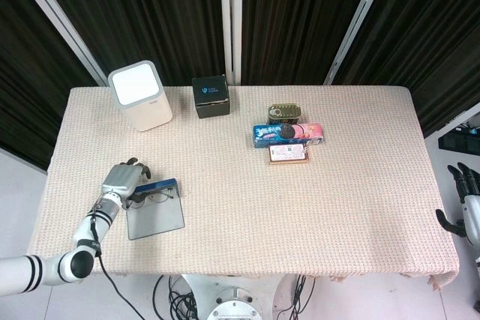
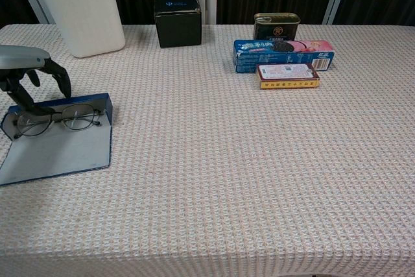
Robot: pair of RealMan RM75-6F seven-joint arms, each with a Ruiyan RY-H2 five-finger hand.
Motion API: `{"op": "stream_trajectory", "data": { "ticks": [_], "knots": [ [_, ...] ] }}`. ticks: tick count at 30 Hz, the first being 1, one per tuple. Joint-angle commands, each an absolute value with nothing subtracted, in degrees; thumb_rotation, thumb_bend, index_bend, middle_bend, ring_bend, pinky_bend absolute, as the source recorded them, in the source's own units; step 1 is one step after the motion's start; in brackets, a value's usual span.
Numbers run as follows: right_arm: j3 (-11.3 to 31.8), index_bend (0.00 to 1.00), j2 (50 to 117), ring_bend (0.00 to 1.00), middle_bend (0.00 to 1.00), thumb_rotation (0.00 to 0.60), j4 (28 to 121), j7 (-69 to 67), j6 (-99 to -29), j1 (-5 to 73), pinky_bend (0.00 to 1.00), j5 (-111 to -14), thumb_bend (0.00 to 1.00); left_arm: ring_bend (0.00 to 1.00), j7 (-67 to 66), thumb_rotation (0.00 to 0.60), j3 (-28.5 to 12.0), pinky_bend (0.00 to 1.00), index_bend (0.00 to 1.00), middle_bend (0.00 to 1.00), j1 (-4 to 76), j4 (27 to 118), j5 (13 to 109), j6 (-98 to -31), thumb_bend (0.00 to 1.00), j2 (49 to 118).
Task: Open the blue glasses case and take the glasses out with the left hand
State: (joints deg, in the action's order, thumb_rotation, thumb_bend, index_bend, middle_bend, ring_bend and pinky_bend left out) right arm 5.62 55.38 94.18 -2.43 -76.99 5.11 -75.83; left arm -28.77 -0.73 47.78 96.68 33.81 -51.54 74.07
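Blue glasses case (image 2: 61, 150): lying open near the table's left edge, its grey-lined flap spread flat toward me and its low blue tray upright along the far side. Glasses (image 2: 58, 119): thin dark wire frame with clear lenses, resting in the tray with lenses facing me, under my left hand's (image 1: 124, 182) fingers.

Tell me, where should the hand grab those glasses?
Probably the left lens rim or hinge of the glasses, pinched from above. They rest propped up in the open case, whose blue back wall blocks the far side, and the left hand hovers over that end.
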Motion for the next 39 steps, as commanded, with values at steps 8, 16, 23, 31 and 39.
{"op": "stream_trajectory", "data": {
  "ticks": [8, 16, 23, 31, 39],
  "knots": [
    [5.68, 0.0, 55.54, 0.0, 0.0, 0.6, 93.74, -2.8, -76.85, 5.15, 0.0, -75.7, 0.28, 0.07, -28.94, 0.6, -0.99, 0.23, 0.42, 0.23, 48.34, 96.34, 32.88, -51.28, 0.35, 74.55],
    [5.59, 0.0, 55.65, 0.0, 0.0, 0.6, 93.55, -2.78, -76.68, 5.13, 0.0, -75.61, 0.28, 0.07, -28.61, 0.6, -1.25, 0.23, 0.46, 0.23, 48.6, 96.28, 32.15, -51.08, 0.37, 74.67],
    [5.59, 0.0, 55.62, 0.0, 0.0, 0.6, 93.57, -2.73, -76.72, 5.07, 0.0, -75.55, 0.28, 0.07, -28.5, 0.6, -1.23, 0.23, 0.51, 0.23, 48.59, 95.86, 31.58, -51.38, 0.39, 74.98],
    [5.62, 0.0, 55.69, 0.0, 0.0, 0.6, 93.58, -2.71, -76.79, 5.08, 0.0, -75.62, 0.28, 0.08, -28.0, 0.6, -1.74, 0.24, 0.55, 0.24, 48.3, 96.53, 32.34, -52.61, 0.4, 74.91],
    [5.59, 0.0, 55.85, 0.0, 0.0, 0.6, 93.44, -2.71, -76.74, 5.1, 0.0, -75.66, 0.28, 0.08, -27.52, 0.6, -1.69, 0.23, 0.56, 0.25, 46.13, 95.88, 39.3, -58.44, 0.41, 76.76]
  ]
}}
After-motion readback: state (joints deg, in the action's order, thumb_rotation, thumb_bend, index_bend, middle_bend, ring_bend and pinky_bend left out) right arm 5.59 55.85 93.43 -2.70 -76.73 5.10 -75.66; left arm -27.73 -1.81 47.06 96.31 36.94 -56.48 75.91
